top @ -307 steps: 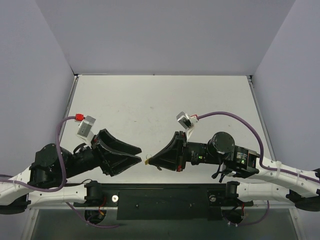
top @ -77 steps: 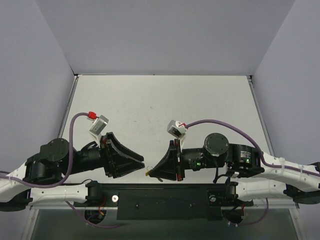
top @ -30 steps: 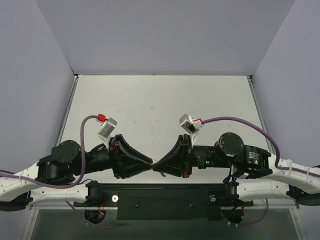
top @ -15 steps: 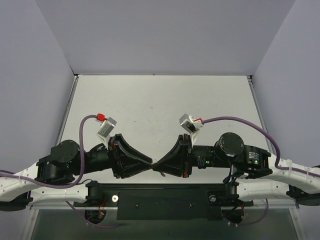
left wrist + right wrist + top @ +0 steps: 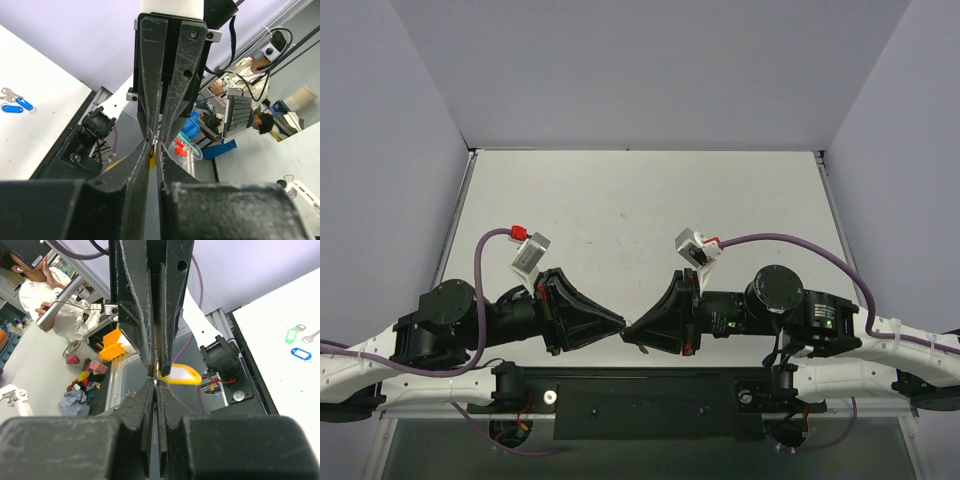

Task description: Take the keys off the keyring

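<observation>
My two grippers meet tip to tip above the table's near edge. The right gripper (image 5: 634, 333) is shut on a thin silver key blade (image 5: 157, 390) that runs between its fingers. The keyring's yellow tag (image 5: 181, 374) sticks out sideways just past its tips. The left gripper (image 5: 619, 327) faces it and is shut at its tips on the small metal ring (image 5: 155, 143), with the yellow tag (image 5: 152, 159) showing in the narrow gap between its fingers. In the top view the key and ring are only partly hidden between the fingertips.
Blue-tagged keys (image 5: 14, 103) lie on the white table in the left wrist view. A green tag (image 5: 291, 334), a blue tag (image 5: 300, 354) and a loose silver key (image 5: 312, 335) lie on the table in the right wrist view. The black base rail (image 5: 640, 392) runs below the grippers.
The left gripper has moved right and closed in until its tips meet the right gripper's tips at the keyring. Over the last half second both have shifted only slightly.
</observation>
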`<state>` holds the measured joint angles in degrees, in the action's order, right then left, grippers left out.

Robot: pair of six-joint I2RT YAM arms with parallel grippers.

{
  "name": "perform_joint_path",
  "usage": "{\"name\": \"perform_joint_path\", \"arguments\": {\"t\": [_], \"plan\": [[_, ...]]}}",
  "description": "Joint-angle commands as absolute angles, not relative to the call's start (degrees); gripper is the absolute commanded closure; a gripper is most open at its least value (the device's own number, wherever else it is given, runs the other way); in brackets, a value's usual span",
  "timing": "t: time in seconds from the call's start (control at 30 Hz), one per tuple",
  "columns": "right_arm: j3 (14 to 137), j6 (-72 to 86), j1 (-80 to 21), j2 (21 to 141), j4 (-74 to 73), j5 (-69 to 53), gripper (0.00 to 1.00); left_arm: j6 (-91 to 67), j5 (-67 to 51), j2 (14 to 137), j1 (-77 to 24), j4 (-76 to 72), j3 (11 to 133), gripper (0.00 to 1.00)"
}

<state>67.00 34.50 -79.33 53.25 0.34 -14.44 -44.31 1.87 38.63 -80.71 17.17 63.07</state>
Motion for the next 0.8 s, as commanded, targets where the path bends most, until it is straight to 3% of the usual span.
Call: {"name": "perform_joint_path", "arguments": {"t": [0.0,0.1,0.3,0.5,0.77], "plan": [[67.15,34.80,-79.72,53.09,4.31,-15.03,1.00,-43.68,1.76,39.11,-81.04,14.94,65.39,0.84],[67.24,34.72,-79.72,53.00,4.39,-14.94,1.00,-43.86,1.41,40.08,-81.04,15.55,65.65,1.00],[67.24,34.72,-79.63,53.26,4.48,-14.77,1.00,-44.12,2.55,41.66,-81.04,16.52,67.15,1.00],[66.62,34.54,-79.72,52.47,5.01,-14.24,0.76,-44.03,4.39,42.37,-81.04,17.23,68.64,1.00],[65.13,34.37,-79.72,50.98,5.80,-13.54,0.73,-44.47,7.47,40.08,-81.04,16.26,67.15,1.00]]}}
